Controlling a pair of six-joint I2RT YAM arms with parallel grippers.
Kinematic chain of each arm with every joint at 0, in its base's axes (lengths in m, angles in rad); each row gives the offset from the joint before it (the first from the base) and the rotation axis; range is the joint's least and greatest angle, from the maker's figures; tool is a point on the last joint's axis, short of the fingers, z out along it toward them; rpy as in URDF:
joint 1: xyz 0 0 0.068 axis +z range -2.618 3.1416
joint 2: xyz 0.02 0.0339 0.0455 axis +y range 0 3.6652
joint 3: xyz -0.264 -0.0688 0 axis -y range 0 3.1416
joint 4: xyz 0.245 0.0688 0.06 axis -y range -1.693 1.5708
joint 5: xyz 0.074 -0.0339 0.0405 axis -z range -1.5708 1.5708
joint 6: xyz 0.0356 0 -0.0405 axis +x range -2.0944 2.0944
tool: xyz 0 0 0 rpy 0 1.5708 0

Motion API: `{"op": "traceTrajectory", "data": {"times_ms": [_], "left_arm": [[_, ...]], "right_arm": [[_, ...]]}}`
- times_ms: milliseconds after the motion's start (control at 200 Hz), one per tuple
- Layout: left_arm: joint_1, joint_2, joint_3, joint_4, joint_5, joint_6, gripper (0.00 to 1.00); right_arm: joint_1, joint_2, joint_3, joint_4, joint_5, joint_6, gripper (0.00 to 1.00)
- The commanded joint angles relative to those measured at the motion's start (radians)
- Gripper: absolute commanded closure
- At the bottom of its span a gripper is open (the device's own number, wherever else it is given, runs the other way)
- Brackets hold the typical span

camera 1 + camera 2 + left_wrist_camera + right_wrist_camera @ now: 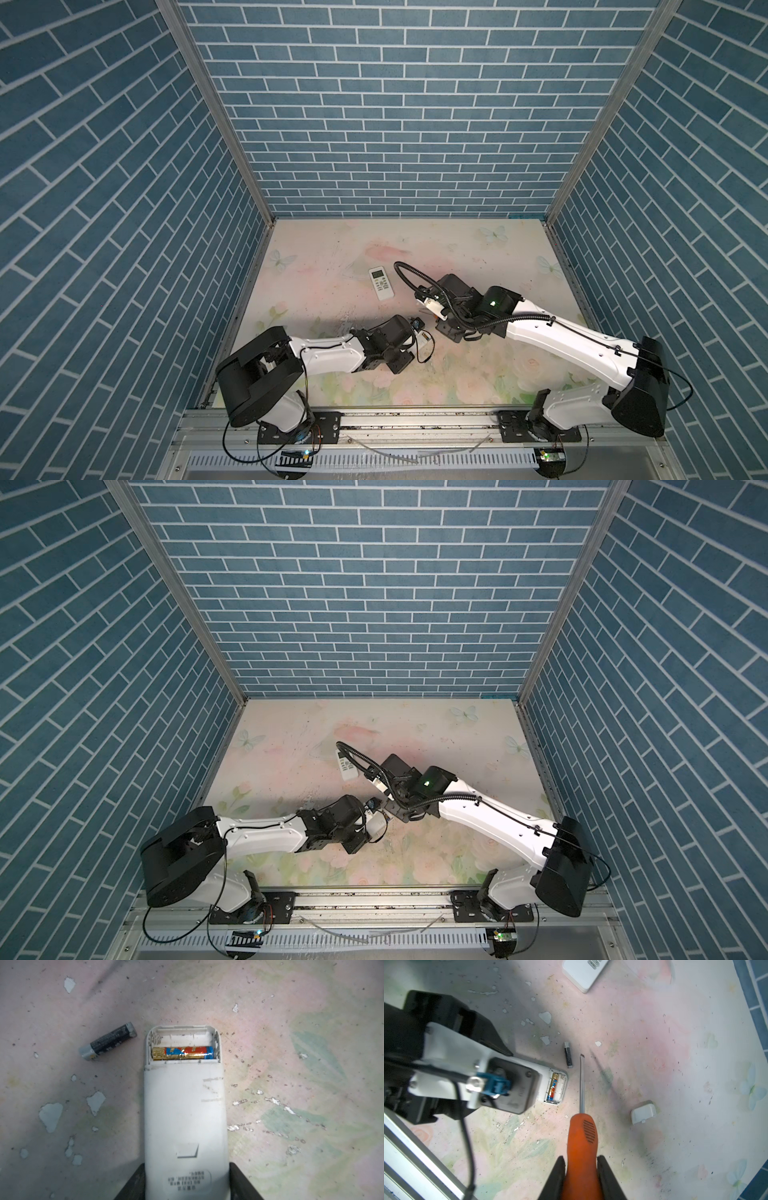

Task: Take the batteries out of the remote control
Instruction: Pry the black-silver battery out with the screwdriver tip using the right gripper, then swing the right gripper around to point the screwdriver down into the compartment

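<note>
L gripper (187, 1184) grips the remote (185, 1109), lid off. One battery (182, 1052) sits in its slot (182, 1038); black battery (108, 1041) lies just beside. R gripper (581, 1176) clamps orange screwdriver (582, 1136); tip may slip & shoot the battery off.

even light, soft wrist-view blur

Two remotes (185, 1115) (583, 974), two batteries (108, 1042) (182, 1053), screwdriver (581, 1147), cover (643, 1114)

You see: remote (185, 1115) white | inner battery (182, 1052) gold, red, blue | loose battery (108, 1041) black, grey ends | screwdriver (581, 1130) orange handle | table (291, 1043) pale pink-green flowers | walls (374, 104) blue bricks
</note>
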Motion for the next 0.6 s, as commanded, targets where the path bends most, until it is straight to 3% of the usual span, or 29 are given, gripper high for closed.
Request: {"op": "traceTrajectory", "data": {"times_ms": [0,175,320,445,595], "left_arm": [[-0.005,-0.020,-0.016,-0.032,-0.015,0.019,0.48],[-0.004,-0.019,-0.005,-0.010,-0.028,0.044,0.48],[-0.007,-0.003,0.022,-0.001,-0.037,0.078,0.49],[-0.017,0.009,0.047,0.015,-0.048,0.115,0.49],[-0.026,0.037,0.069,0.033,-0.050,0.157,0.48]], "right_arm": [[-0.065,-0.051,0.009,-0.101,-0.126,0.099,1.00],[-0.170,-0.043,0.103,-0.252,-0.329,0.209,1.00],[-0.251,-0.012,0.204,-0.397,-0.428,0.308,1.00],[-0.381,0.009,0.260,-0.490,-0.554,0.403,1.00],[-0.517,0.042,0.268,-0.564,-0.663,0.420,1.00]]}}
